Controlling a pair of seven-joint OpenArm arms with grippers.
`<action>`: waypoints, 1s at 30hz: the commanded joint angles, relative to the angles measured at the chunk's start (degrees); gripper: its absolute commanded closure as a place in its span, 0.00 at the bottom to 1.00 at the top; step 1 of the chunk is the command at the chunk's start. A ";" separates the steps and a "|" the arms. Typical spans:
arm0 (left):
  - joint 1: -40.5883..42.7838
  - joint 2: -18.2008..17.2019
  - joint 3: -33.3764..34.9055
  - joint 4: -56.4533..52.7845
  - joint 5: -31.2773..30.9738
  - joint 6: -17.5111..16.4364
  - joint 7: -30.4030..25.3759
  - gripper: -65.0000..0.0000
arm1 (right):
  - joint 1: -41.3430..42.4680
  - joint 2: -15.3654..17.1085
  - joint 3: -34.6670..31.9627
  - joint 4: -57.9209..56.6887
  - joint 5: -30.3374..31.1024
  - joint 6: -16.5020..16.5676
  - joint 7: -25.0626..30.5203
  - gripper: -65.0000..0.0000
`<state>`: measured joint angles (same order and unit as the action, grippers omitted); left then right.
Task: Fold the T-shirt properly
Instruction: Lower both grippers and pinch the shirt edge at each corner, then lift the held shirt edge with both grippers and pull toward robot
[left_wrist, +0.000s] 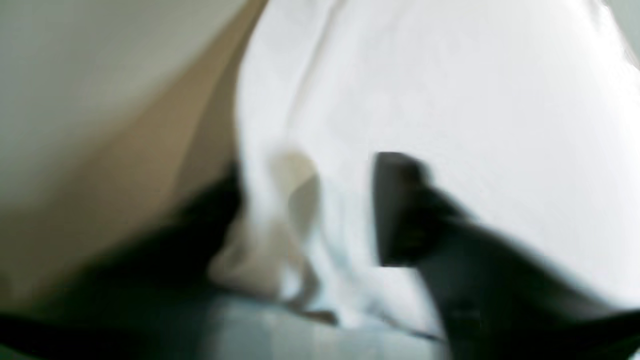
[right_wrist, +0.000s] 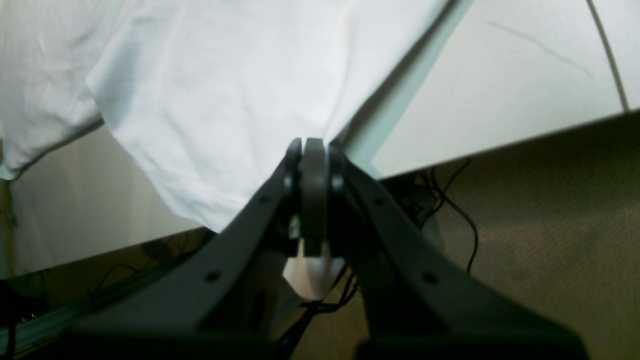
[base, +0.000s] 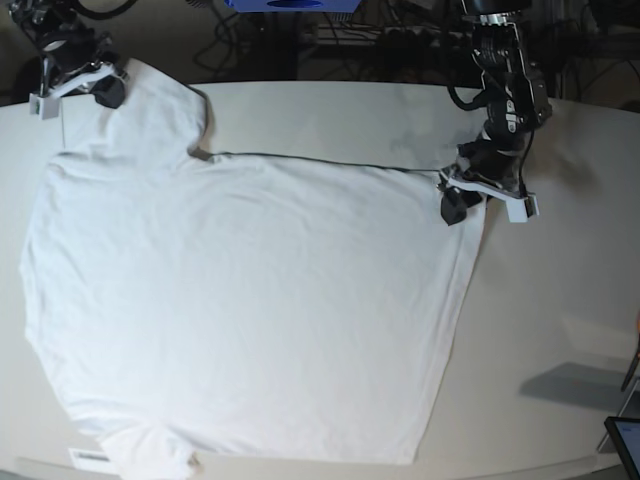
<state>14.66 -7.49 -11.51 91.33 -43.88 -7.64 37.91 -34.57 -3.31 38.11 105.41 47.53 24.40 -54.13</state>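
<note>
T-shirt (base: 250, 300), plain white, lies spread flat across your white tabletop (base: 560, 300). Your right gripper (right_wrist: 314, 145) is clamped on a sleeve's edge at one far corner, your left gripper (base: 462, 195) sits at the hem corner, its grip too blurred to tell, probably for one shared fold.

The base view looks steeply down from overhead on the whole tabletop (base: 560, 330) and the spread T-shirt (base: 250, 300). Each wrist view sits just behind its own jaws, very close to the cloth; the left one is blurred. All three share the white fabric.
</note>
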 joint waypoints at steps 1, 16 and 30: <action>0.69 -0.12 -0.05 -0.03 0.67 0.56 2.75 0.89 | -0.11 0.54 0.18 0.66 0.69 0.43 0.72 1.00; 5.61 -0.56 -0.40 2.78 0.67 0.56 2.84 1.00 | 0.32 1.95 0.35 1.01 1.13 0.43 0.72 1.00; 14.05 -0.91 -7.70 17.81 0.76 0.56 3.01 1.00 | -0.91 2.21 4.66 7.96 1.13 7.99 0.72 1.00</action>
<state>28.32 -7.92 -18.74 108.03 -42.74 -7.14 42.00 -35.14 -1.58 42.39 112.44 47.57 31.92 -54.59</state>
